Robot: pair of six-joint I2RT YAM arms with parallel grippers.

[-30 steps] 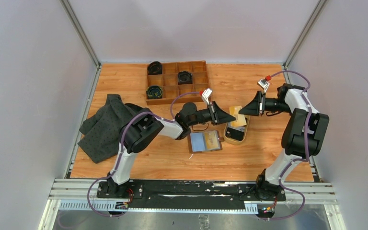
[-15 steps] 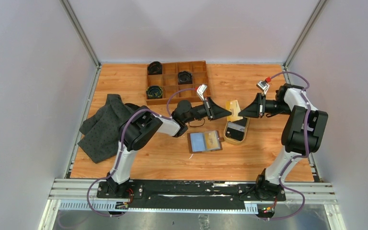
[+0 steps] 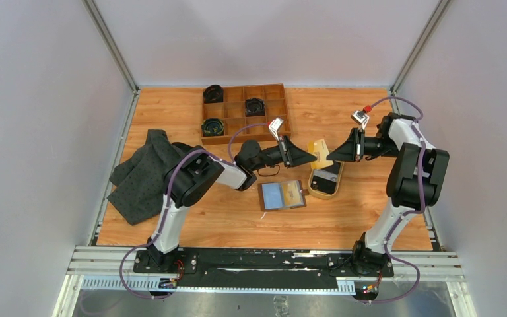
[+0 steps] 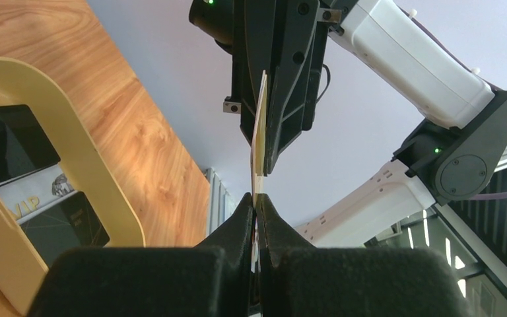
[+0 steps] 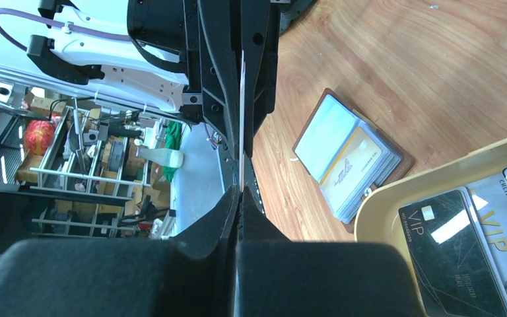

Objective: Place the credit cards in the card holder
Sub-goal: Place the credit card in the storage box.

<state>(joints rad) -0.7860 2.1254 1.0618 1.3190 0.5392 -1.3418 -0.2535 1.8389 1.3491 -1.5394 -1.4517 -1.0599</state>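
Note:
A yellow-gold credit card (image 3: 321,150) hangs in the air above the tan oval dish (image 3: 314,191), pinched from both sides. My left gripper (image 3: 313,157) is shut on its left end and my right gripper (image 3: 334,157) is shut on its right end. In each wrist view the card shows edge-on (image 4: 259,132) (image 5: 241,112) between the black fingertips (image 4: 241,214) (image 5: 224,205). The brown card holder (image 3: 282,195) (image 5: 350,165) lies open on the table, a gold card in its sleeve. Dark credit cards (image 5: 459,254) (image 4: 66,224) lie in the dish.
A wooden compartment tray (image 3: 243,113) with black round parts stands at the back. A dark grey cloth (image 3: 144,174) lies at the left. Grey walls close in the table on three sides.
The left gripper has carried the yellow card up and a little back from the dish. The right gripper has moved in to the card's other end and shut on it.

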